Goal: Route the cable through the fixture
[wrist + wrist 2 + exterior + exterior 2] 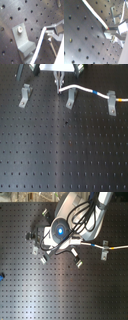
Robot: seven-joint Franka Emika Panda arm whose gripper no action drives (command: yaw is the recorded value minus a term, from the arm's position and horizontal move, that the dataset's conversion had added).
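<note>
Claw: one claw (59, 85), fingers pinched shut on the cable's free end.
Cable: one cable (85, 89), running from the claw through the far clip (112, 103).
Fixture: three clips; middle fixture (70, 98) just beside the claw, third clip (25, 95) well apart.
Board: one perforated black board (60, 149).

All four frames low-res, soft. Dark perforated board (60, 154) evenly lit from overhead, with a pale sheen streak down the middle of the first exterior view. Both wrist views blurry, glare washing the board grey; bright blown-out strip along one edge. Shadows faint, short.
</note>
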